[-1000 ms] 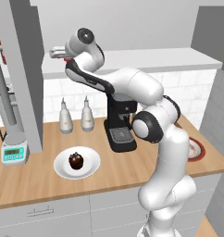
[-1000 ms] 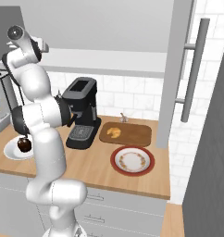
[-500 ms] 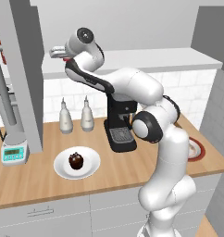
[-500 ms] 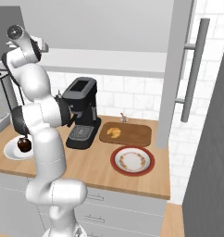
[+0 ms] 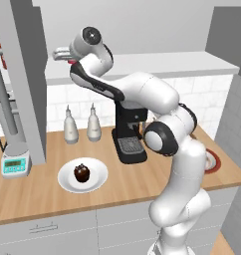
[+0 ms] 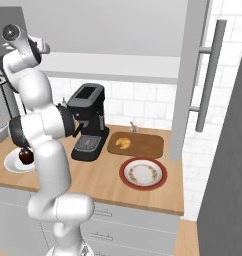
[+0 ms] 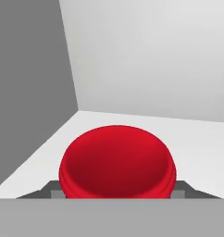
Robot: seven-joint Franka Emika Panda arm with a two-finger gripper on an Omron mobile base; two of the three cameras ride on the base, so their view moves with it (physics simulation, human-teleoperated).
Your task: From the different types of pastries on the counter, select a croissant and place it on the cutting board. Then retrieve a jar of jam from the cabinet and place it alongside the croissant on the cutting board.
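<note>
1. the white arm reaches up and to the left end of the cabinet's white shelf (image 5: 142, 62), where the end effector (image 5: 67, 56) sits just beside the grey side panel (image 5: 23, 74).
2. in the hand view the jar of jam (image 7: 117, 162) lies directly between the two dark fingertips (image 7: 51, 189), its red lid seen from above; the fingertips press against its two sides, so the end effector is clenched on the jar.
3. the jar is held just above the shelf floor (image 7: 197, 148), near the corner where the grey side wall meets the pale back wall.
4. in the left base view a sliver of red (image 5: 72, 62) shows beneath the end effector at the shelf edge.
5. the croissant (image 6: 123, 143) lies on the cutting board (image 6: 143, 146), toward the board's left end; the board rests at the back edge of the bench (image 6: 108, 182), to the right of the black coffee machine (image 6: 88, 122).
6. a red-rimmed plate (image 6: 143, 173) sits just in front of the board, near the front edge.
7. the chocolate muffin (image 5: 81, 173) sits on a white plate (image 5: 97, 177) toward the bench's front left.
8. two grey-white bottles (image 5: 70, 127) stand at the back edge, and a blender stands near the left end.
</note>
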